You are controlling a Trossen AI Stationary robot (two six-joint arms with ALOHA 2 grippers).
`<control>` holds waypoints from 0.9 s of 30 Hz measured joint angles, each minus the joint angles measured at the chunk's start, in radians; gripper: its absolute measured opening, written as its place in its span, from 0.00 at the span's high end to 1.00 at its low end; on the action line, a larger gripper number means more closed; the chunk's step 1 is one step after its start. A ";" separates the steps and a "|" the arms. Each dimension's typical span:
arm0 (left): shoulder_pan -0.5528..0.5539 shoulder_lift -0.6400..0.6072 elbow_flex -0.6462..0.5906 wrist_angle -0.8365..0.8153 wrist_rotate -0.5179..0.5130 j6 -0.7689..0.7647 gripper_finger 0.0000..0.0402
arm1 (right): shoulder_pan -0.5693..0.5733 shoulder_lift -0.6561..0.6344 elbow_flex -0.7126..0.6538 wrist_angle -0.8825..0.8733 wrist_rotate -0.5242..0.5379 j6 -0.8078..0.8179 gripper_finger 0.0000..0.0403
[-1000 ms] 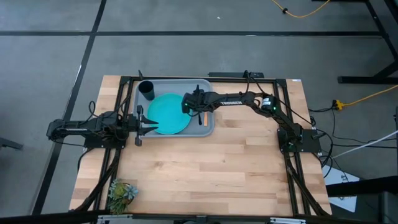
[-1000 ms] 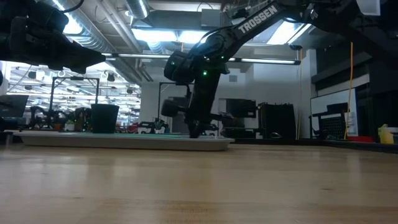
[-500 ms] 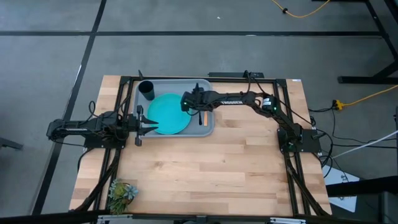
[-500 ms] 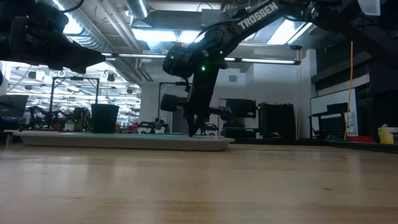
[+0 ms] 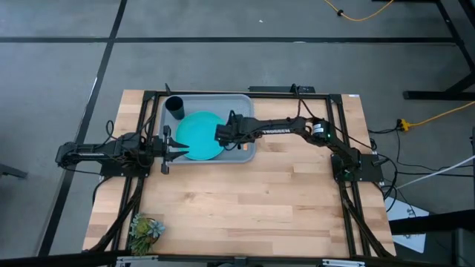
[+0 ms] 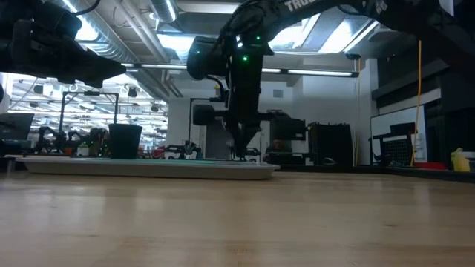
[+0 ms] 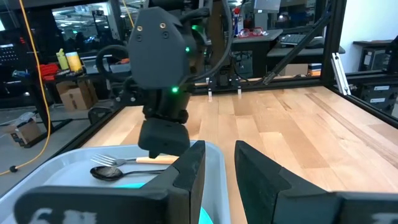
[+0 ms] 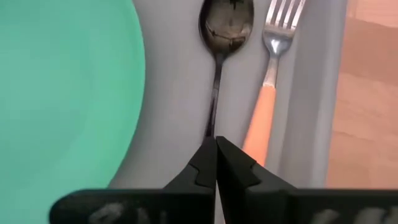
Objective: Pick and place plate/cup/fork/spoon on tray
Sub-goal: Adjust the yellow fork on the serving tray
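On the wooden table a small green plant lies near the front left corner, well apart from everything else, and a black metal frame runs along both sides of the table top. The tray sits at the far left part of the table and holds all the tableware: the cup stands upright in its far left corner, the teal plate lies flat in the middle, and the spoon and the fork lie side by side, parallel, between the plate and the right rim of the tray, the fork closest to the rim. The right gripper hangs over this narrow strip, above the handle end of the spoon, with its fingers pressed together and nothing between them; the arm covers the cutlery in the high view. The left gripper waits at the left edge of the tray beside the plate, its fingers parted and holding nothing. The floor around the table is grey with dark lines, and a yellow cable lies on the right. Behind the table the room shows ceiling lights, pipes, benches and dark cabinets.
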 joint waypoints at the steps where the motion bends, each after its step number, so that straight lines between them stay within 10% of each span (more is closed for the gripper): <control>1: 0.000 0.000 0.000 0.000 0.000 0.000 0.80 | 0.006 0.000 0.000 -0.004 0.000 0.001 0.99; 27: 0.000 0.000 0.000 0.000 0.000 0.000 0.80 | 0.055 0.049 -0.002 -0.062 0.018 0.034 0.99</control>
